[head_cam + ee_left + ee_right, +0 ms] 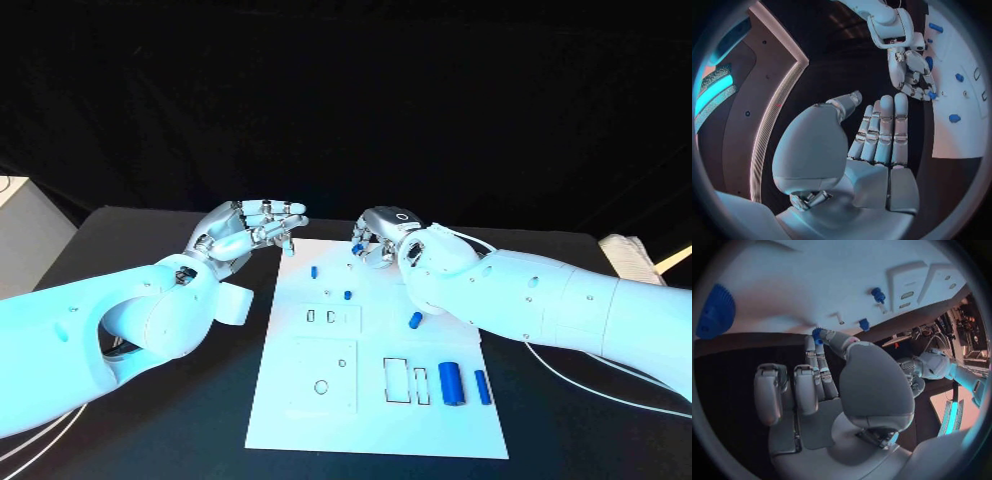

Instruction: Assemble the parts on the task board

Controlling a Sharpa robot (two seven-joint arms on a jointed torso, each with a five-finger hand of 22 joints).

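Two white arms are reaching in over a black desk [173, 440], with dark black drapery hanging behind it. One white rectangular task board [378, 420] is lying in the middle of the desk, printed with black rectangular and oval outlines; no readable writing is showing on it. Five small blue parts are lying or standing free on the board: two large cylinders near its front right corner [451, 383], a short peg [415, 320] at mid-board, and two small studs [315, 271] farther back. The right hand [387, 236] is hovering over the board's far edge, its fingers [819, 351] pinching a sixth small blue part [817, 334]. The left hand [248, 230] is hanging above the desk just off the board's far left corner, fingers [882, 127] straight and together, holding nothing.
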